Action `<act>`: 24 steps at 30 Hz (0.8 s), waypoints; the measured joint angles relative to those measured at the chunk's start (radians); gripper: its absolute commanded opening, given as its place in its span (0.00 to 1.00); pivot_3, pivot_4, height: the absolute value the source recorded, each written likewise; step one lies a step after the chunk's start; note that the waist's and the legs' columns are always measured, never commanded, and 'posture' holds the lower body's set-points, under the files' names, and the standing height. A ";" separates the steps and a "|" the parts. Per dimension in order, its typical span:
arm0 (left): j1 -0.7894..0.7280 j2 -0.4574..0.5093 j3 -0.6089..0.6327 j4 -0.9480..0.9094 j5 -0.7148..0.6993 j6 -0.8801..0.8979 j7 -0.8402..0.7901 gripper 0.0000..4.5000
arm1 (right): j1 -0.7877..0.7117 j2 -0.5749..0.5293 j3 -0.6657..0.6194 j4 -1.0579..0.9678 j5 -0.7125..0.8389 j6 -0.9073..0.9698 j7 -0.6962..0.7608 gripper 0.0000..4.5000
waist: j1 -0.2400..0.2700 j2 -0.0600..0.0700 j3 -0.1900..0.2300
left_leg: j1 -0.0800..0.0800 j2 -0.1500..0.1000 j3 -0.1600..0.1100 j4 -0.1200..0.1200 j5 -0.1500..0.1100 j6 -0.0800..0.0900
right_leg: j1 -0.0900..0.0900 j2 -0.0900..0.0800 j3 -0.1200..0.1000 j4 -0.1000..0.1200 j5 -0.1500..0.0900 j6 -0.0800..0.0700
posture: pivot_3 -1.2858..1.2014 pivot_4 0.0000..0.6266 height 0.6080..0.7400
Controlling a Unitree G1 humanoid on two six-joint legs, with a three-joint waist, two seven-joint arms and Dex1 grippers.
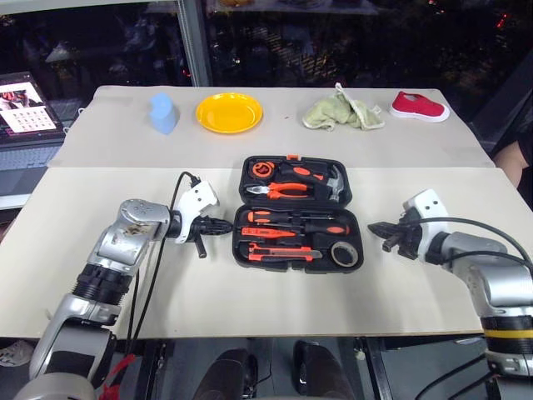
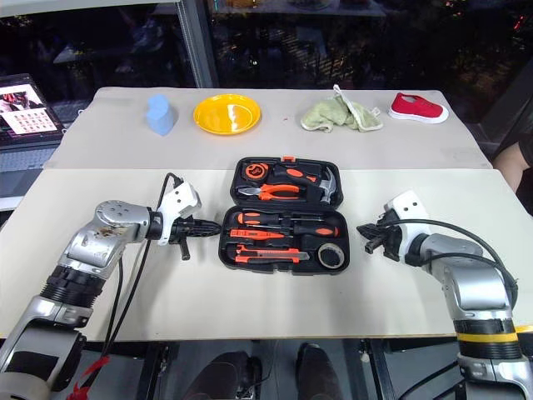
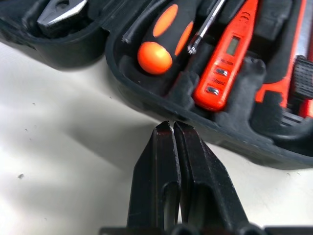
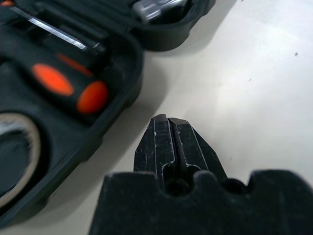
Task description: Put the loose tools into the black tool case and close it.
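Note:
The black tool case (image 1: 237,242) lies open in the middle of the table. In its near half rest two screwdrivers (image 1: 296,218), an orange tester pen (image 3: 227,54), a utility knife (image 1: 279,250) and a dark tape roll (image 1: 344,252). My left gripper (image 1: 226,226) is shut and empty, its tip just off the case's left rim (image 3: 146,93). On the case's right side my right gripper (image 1: 372,227) is also shut and empty, a short way from the rim. The right wrist view shows a screwdriver handle (image 4: 73,88) and the tape roll (image 4: 14,161) close by.
The case's far half holds orange-handled pliers (image 1: 287,190) and a hammer (image 1: 333,182). Along the far table edge sit a blue object (image 1: 163,112), a yellow plate (image 1: 229,112), a green cloth (image 1: 341,112) and a red shoe (image 1: 419,107). A laptop (image 1: 25,108) stands far left.

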 measured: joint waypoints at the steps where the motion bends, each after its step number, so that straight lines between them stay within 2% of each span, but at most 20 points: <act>1: 0.000 -0.003 0.000 0.000 0.000 0.000 0.000 0.04 | -0.007 0.002 0.007 0.007 -0.001 -0.003 0.004 0.00 | 0.002 0.000 0.000 | 0.000 0.000 0.000 0.000 0.000 0.000 | 0.000 0.000 0.000 0.000 0.000 0.000 | 0.52 0.24 1.00; 10: 0.024 0.003 0.000 -0.035 0.003 0.002 -0.007 0.04 | -0.011 -0.010 0.032 -0.023 0.002 0.001 0.039 0.00 | 0.002 0.000 0.000 | -0.001 0.000 -0.001 -0.001 0.000 0.000 | -0.001 0.000 -0.001 0.000 0.000 0.000 | 0.52 0.24 1.00; 19: 0.144 0.093 -0.005 -0.198 -0.045 0.043 -0.143 0.04 | 0.156 -0.080 0.011 -0.226 0.018 0.019 0.070 0.00 | -0.004 0.000 0.000 | -0.001 0.000 -0.001 -0.002 -0.001 0.001 | -0.001 0.000 0.000 -0.001 0.000 0.000 | 0.52 0.24 1.00; 24: 0.182 0.127 -0.026 -0.219 -0.054 0.045 -0.202 0.04 | 0.225 -0.084 0.007 -0.292 0.021 0.019 0.075 0.00 | -0.004 0.000 0.000 | 0.002 0.001 -0.001 -0.002 0.000 0.000 | 0.001 0.000 0.000 0.000 -0.001 -0.001 | 0.52 0.24 1.00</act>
